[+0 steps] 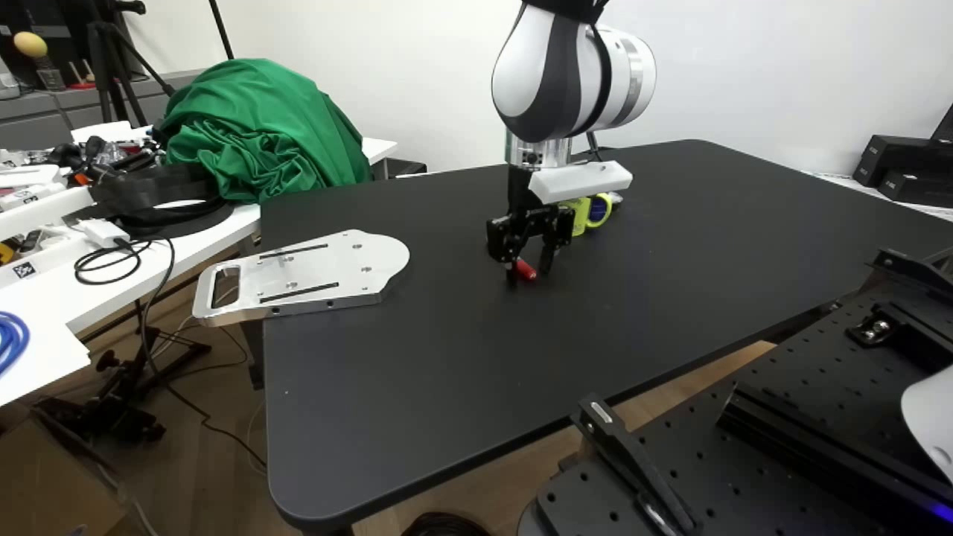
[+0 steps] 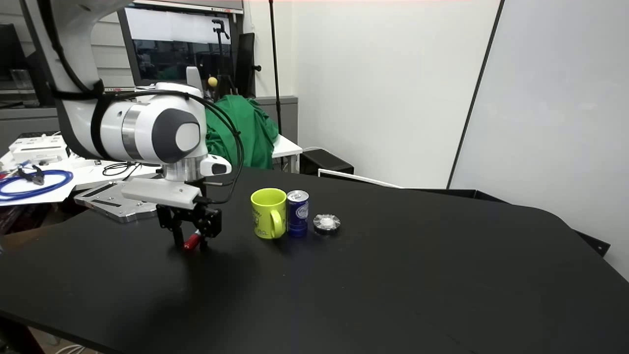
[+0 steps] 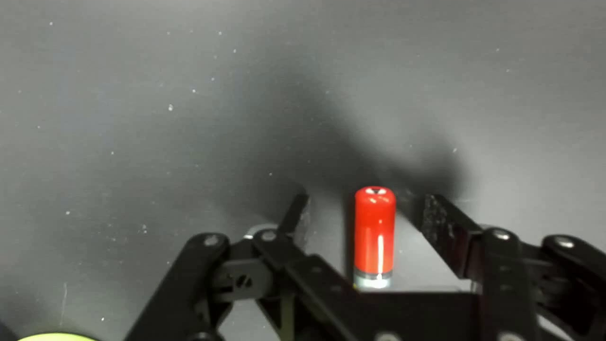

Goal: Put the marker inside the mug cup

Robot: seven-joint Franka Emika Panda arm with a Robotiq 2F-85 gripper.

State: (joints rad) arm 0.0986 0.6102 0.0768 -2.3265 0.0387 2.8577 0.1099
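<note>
The red marker (image 1: pixel 526 270) lies on the black table in both exterior views (image 2: pixel 192 241). In the wrist view the marker (image 3: pixel 374 232) lies lengthwise between the fingers, with a whitish band at its near end; the rest is hidden behind the gripper. My gripper (image 3: pixel 365 203) is open, low at the table, one finger on each side of the marker, with a gap to both. It also shows in both exterior views (image 1: pixel 529 274) (image 2: pixel 191 244). The yellow-green mug (image 2: pixel 264 221) stands upright beside the gripper, handle outward. It is partly hidden behind the gripper (image 1: pixel 578 216); only its rim shows in the wrist view (image 3: pixel 56 337).
A blue can (image 2: pixel 298 219) stands right beside the mug. A small round black and silver object (image 2: pixel 326 224) lies past the can. A silver metal plate (image 1: pixel 327 272) lies at the table edge and overhangs it. A green cloth heap (image 1: pixel 260 134) sits on a side table.
</note>
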